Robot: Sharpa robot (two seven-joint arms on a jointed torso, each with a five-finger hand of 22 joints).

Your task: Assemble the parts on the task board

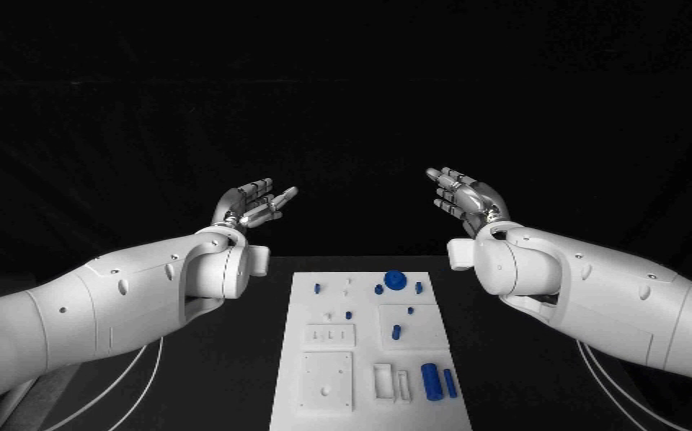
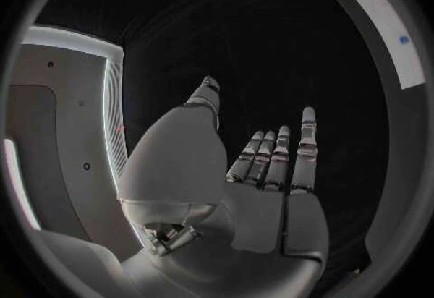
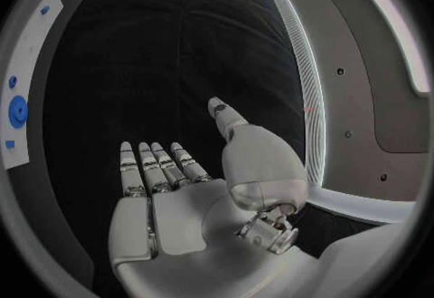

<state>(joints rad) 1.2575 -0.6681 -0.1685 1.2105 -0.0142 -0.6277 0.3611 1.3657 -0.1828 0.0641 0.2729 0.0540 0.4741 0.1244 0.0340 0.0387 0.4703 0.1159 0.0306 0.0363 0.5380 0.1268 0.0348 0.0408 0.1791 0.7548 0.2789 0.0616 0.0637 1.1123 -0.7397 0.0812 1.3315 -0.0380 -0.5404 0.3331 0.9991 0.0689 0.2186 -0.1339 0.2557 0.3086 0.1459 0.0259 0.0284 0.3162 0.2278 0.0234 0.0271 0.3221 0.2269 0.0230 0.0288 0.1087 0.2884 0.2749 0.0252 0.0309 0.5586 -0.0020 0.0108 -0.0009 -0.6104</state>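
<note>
I have both arms raised above the far end of the worktop (image 1: 231, 371), well clear of the task board (image 1: 372, 351). My left hand (image 1: 254, 203) is held up with its palm turned inward and its fingers stretched out and apart; it holds nothing. From the left wrist camera I see the same hand (image 2: 262, 189) flat and spread, fingers straight, thumb off to one side, with only dark background behind it. My right hand (image 1: 464, 197) mirrors it on the other side, fingers extended and apart, nothing in it. The right wrist camera shows that hand (image 3: 181, 197) just as wide, palm bare.

The task board lies lengthwise in the middle of the worktop, between the two forearms and nearer to me than either hand. At its far end sits a round blue disc (image 1: 394, 278) with a few smaller blue parts just beside it. A small blue peg (image 1: 397, 332) stands in a white block near the middle. At the near right corner two blue cylinders (image 1: 438, 382) lie side by side, next to an upright white bracket (image 1: 385, 382). On the near left is a square white plate (image 1: 327, 381) resting on the board. Neither hand touches the board or any part.
</note>
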